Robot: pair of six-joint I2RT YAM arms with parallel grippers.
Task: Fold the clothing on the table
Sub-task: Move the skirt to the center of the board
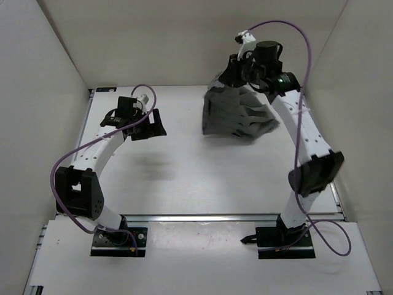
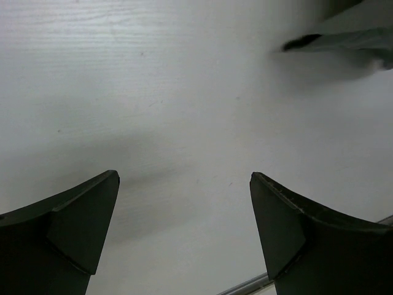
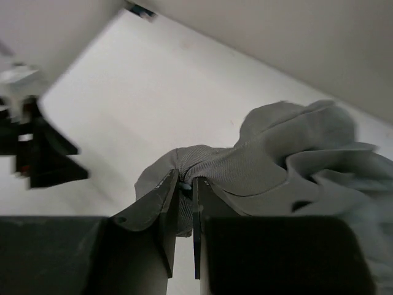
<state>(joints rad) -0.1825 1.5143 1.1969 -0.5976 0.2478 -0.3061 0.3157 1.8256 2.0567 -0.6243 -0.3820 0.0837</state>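
The clothing (image 1: 236,114), a dark grey pleated garment, hangs bunched at the back right of the table (image 1: 184,166), lifted at its top edge. My right gripper (image 1: 235,77) is shut on a fold of that edge. In the right wrist view the fabric (image 3: 276,163) is pinched between the two dark fingers of the right gripper (image 3: 186,183). My left gripper (image 1: 149,124) hovers open over bare table at the left, apart from the garment. In the left wrist view the left gripper (image 2: 184,179) has nothing between its fingers, and a corner of the clothing (image 2: 350,34) shows at the top right.
White walls (image 1: 37,92) close in the table on the left, back and right. A metal rail (image 1: 233,217) runs along the near edge in front of the arm bases. The right arm's purple cable (image 1: 307,43) arches above the garment.
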